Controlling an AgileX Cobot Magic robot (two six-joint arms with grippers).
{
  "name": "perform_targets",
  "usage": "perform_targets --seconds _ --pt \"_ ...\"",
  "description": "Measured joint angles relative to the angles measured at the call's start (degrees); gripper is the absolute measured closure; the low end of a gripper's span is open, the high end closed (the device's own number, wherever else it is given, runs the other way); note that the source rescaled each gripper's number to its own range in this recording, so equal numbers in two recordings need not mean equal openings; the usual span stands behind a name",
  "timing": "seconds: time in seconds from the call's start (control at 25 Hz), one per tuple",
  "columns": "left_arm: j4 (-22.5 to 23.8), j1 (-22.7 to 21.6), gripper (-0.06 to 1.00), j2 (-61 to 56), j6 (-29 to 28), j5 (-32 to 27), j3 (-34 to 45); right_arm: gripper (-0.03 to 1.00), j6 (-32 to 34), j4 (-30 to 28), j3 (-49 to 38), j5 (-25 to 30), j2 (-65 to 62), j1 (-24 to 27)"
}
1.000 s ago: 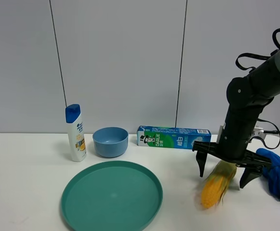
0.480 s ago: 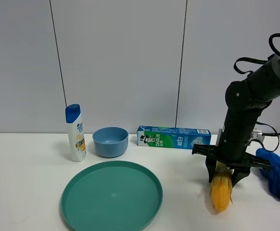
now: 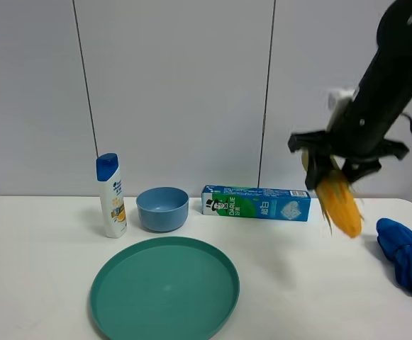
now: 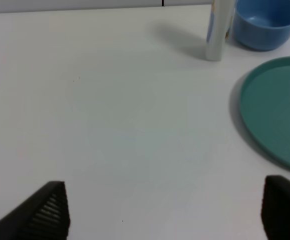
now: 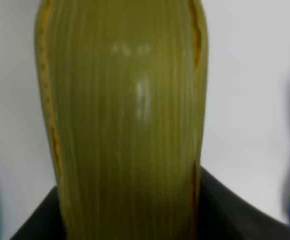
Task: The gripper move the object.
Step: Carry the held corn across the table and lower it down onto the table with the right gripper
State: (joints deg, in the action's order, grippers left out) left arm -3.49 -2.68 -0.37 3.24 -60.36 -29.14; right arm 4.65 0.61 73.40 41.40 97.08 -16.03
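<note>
My right gripper [image 3: 331, 172] is shut on an ear of corn [image 3: 340, 203] with a yellow cob and green husk, and holds it high above the table, over its right side. The corn hangs tip-down and tilted. In the right wrist view the corn's husk [image 5: 122, 115] fills the frame between the dark fingers [image 5: 229, 210]. My left gripper [image 4: 164, 212] is open and empty, high over bare white table; the arm itself is outside the exterior view.
A teal plate [image 3: 164, 287] lies front centre, also in the left wrist view [image 4: 279, 110]. Behind it stand a blue bowl [image 3: 162, 208], a shampoo bottle [image 3: 111, 195] and a toothpaste box [image 3: 256, 202]. A blue cloth [image 3: 406, 263] lies at the right edge.
My right gripper closed on the corn lying on the table and lifted it well up off the surface. The left gripper and the other objects have not moved.
</note>
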Motion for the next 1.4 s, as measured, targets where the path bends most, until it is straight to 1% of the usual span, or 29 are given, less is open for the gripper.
perform_targets --seconds 0.08,0.12,0.2,0.28,0.36,0.48,0.64,0.76,0.88,0.96,1.12,1.16,1.24,1.4 --pt "0.0 0.0 -0.06 0.0 0.0 0.0 0.0 0.97 -6.93 0.22 3.2 1.35 -4.51 -2.98" --pt "0.0 0.0 -0.06 0.0 0.0 0.0 0.0 0.97 -10.08 0.22 6.05 2.94 -5.93 -4.59" --pt "0.0 0.0 -0.06 0.0 0.0 0.0 0.0 0.97 -14.28 0.22 13.52 6.61 -7.01 -9.24" --pt "0.0 0.0 -0.06 0.0 0.0 0.0 0.0 0.97 -16.75 0.24 20.57 9.71 -6.39 -13.63" --pt "0.0 0.0 -0.06 0.0 0.05 0.0 0.0 0.97 -18.5 0.18 29.44 11.98 -4.01 -19.32" --pt "0.0 0.0 -0.06 0.0 0.05 0.0 0.0 0.97 -18.88 1.06 42.47 12.78 2.0 -25.43" --pt "0.0 0.0 -0.06 0.0 0.05 0.0 0.0 0.97 -13.55 6.91 55.48 12.59 12.98 -30.3" --pt "0.0 0.0 -0.06 0.0 0.05 0.0 0.0 0.97 -10.97 11.23 60.91 12.31 21.26 -32.79" --pt "0.0 0.0 -0.06 0.0 -0.02 0.0 0.0 0.97 -7.38 15.65 62.46 10.58 28.19 -34.32" --pt "0.0 0.0 -0.06 0.0 -0.02 0.0 0.0 0.97 -3.02 17.67 62.5 8.56 32.46 -34.66" --pt "0.0 0.0 -0.06 0.0 -0.02 0.0 0.0 0.97 8.37 18.05 62.5 5.61 38.71 -34.92" --pt "0.0 0.0 -0.06 0.0 -0.02 0.0 0.0 0.97 10.12 18.05 62.5 5.29 39.71 -35.2" --pt "0.0 0.0 -0.06 0.0 -0.02 0.0 0.0 0.97 11.65 18.05 62.5 4.59 41.64 -36.39" --pt "0.0 0.0 -0.06 0.0 -0.02 0.0 0.0 0.97 12.46 18.11 62.5 4.01 43.81 -38.6"
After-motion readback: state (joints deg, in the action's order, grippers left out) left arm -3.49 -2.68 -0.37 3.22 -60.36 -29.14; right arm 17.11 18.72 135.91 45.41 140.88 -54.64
